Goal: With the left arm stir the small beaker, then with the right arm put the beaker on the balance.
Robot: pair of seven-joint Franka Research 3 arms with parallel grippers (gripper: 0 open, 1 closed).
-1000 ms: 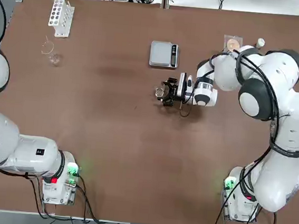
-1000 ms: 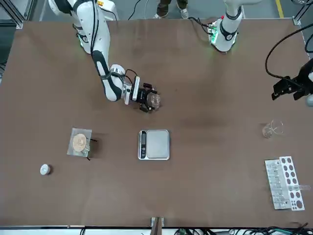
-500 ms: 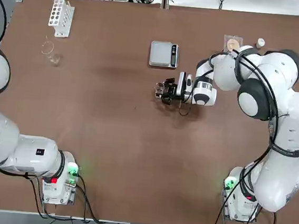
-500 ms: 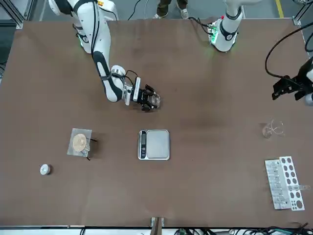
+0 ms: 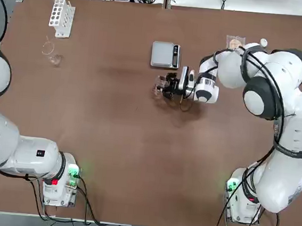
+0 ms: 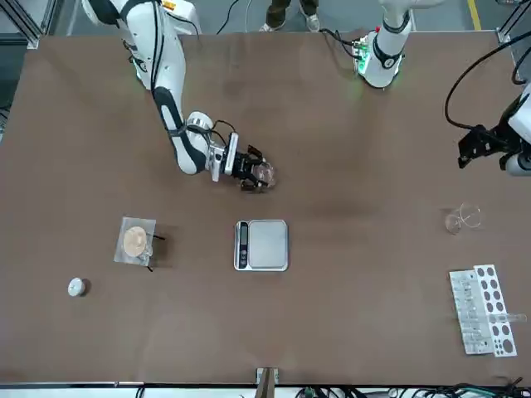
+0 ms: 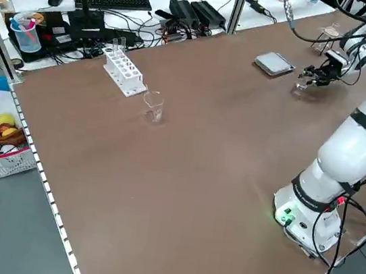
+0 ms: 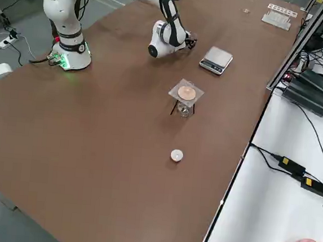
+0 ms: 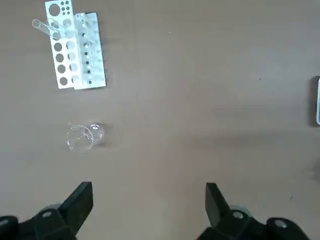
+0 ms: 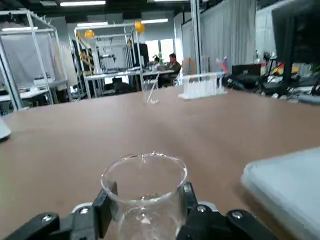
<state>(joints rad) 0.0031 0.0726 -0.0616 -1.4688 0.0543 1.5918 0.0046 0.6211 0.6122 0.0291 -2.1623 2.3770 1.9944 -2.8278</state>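
With the small beaker (image 10: 144, 197) clamped between the fingers of the right gripper (image 5: 167, 85), near the table's middle and just beside the balance (image 5: 165, 54), it should be carried level and lowered gently onto the plate.

Right gripper (image 5: 161, 86) sits just above the top view's centre, lying level, fingers clamped. Left gripper (image 6: 481, 149) hovers at the front view's right edge, fingers spread.

surface (image 5: 112, 130) plain brown | small beaker (image 10: 144, 192) clear glass | balance (image 5: 165, 54) silver-grey, dark strip | right tool (image 6: 257, 172) black | arms white | far-left rack (image 5: 60, 13) white
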